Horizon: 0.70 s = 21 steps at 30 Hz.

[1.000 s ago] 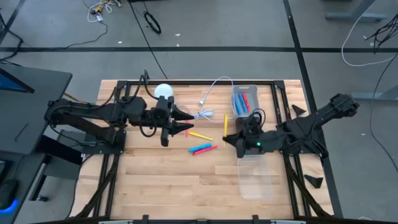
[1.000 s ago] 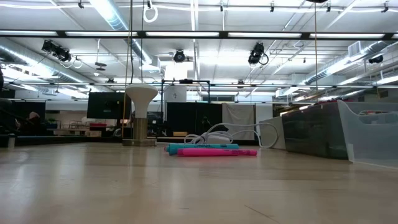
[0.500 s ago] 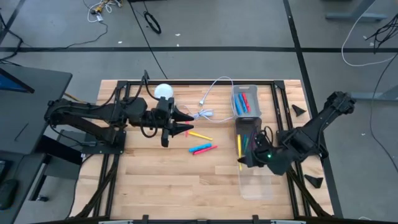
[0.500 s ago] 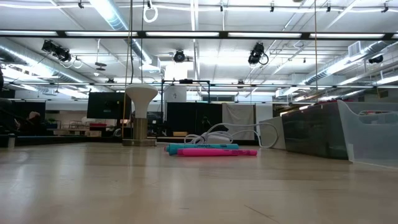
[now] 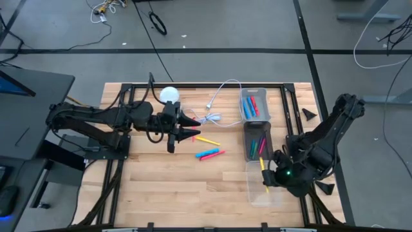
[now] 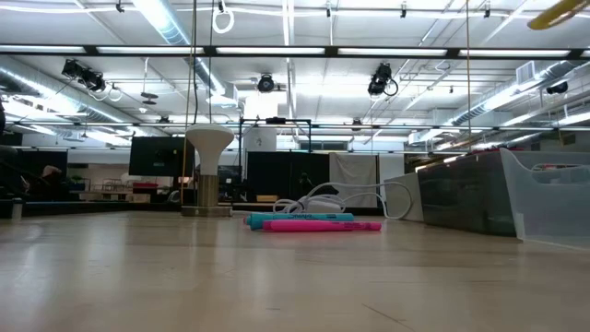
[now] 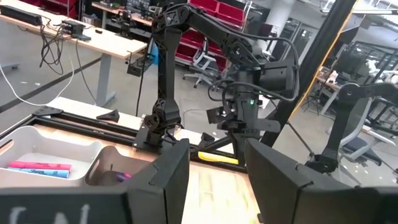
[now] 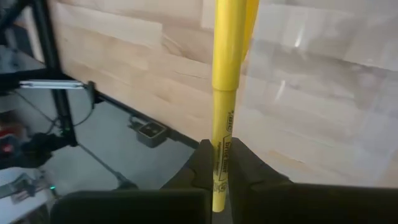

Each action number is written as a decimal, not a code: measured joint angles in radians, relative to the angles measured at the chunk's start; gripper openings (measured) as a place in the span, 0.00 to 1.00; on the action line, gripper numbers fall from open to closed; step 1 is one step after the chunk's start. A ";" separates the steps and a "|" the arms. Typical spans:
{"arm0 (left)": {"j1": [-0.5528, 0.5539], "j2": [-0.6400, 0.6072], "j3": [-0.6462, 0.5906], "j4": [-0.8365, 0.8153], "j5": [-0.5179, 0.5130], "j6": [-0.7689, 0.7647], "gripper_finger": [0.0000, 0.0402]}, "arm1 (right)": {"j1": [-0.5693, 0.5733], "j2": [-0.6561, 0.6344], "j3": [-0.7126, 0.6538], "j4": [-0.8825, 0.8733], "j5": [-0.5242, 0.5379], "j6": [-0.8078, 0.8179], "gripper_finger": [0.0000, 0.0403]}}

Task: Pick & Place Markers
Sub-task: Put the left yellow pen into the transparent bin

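Right tool (image 5: 266,178), clamped on yellow marker (image 5: 263,172), has swung from mid-counter to above the clear bin (image 5: 273,196), so a drop looks close. Left tool (image 5: 193,127) waits half-open, empty, by pink and blue markers (image 5: 210,154) on the counter (image 5: 161,187).

Pale wood table (image 5: 161,180), clear, perhaps plastic bin (image 5: 261,190), glossy yellow marker (image 8: 225,93)

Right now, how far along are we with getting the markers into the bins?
Done: markers already lie in the far bin and the dark middle bin. In hand: the right gripper is shut on a yellow marker over the clear near bin, which looks empty. Left: a yellow marker, a blue marker and a pink marker on the table, by the left gripper.
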 joint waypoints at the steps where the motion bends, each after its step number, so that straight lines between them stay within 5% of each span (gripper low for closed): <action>1: 0.000 0.000 0.000 -0.002 0.000 0.000 0.40 | 0.000 0.004 0.000 -0.006 -0.008 0.000 0.03; 21: 0.000 0.001 0.000 -0.041 0.001 -0.021 0.40 | -0.004 0.108 -0.030 -0.120 -0.099 0.014 0.03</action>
